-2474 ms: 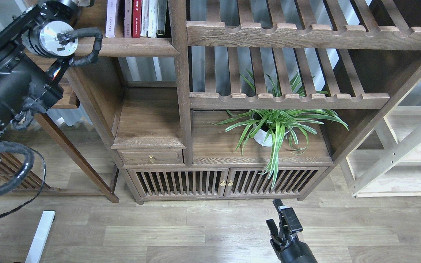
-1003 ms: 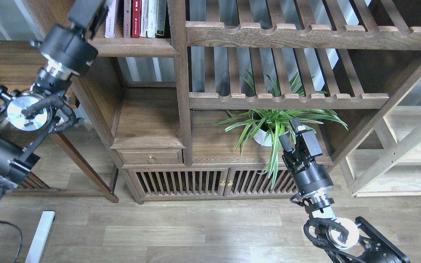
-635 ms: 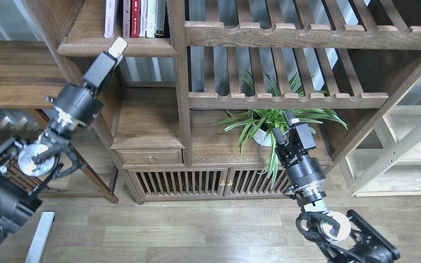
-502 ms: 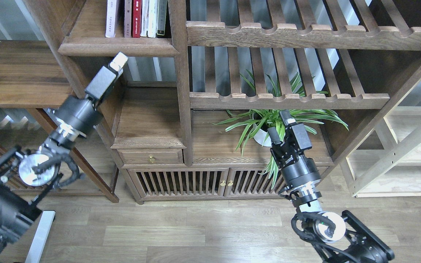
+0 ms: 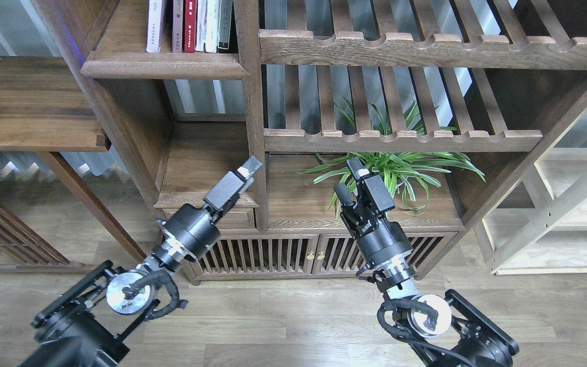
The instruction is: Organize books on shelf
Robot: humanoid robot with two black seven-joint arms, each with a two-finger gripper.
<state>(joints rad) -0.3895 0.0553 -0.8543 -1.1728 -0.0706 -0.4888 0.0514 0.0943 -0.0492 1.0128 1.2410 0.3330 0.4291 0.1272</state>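
Reaching up from the bottom edge over the plank floor [image 5: 283, 326], both black arms point toward the cabinet, neither carrying anything. The left gripper [image 5: 245, 171] hangs in front of the small open cubby above the drawer [image 5: 211, 219], seen edge-on as one dark block with a pale tip, so I cannot tell whether its fingers are apart or together. The right gripper [image 5: 349, 181] sits just before the potted plant [image 5: 390, 173], its two fingers standing visibly apart with nothing between them. Both are well below the books, which suggests a neutral, ready pose rather than a reach. Above the plant run the slatted racks [image 5: 400, 137]. Farthest up, on the shelf [image 5: 163, 66] at the top left, the books [image 5: 191, 25] stand upright, spines out, packed against the right-hand post [image 5: 247, 76], with bare board left of them. Judging by that tidy row, the sorting looks largely done.
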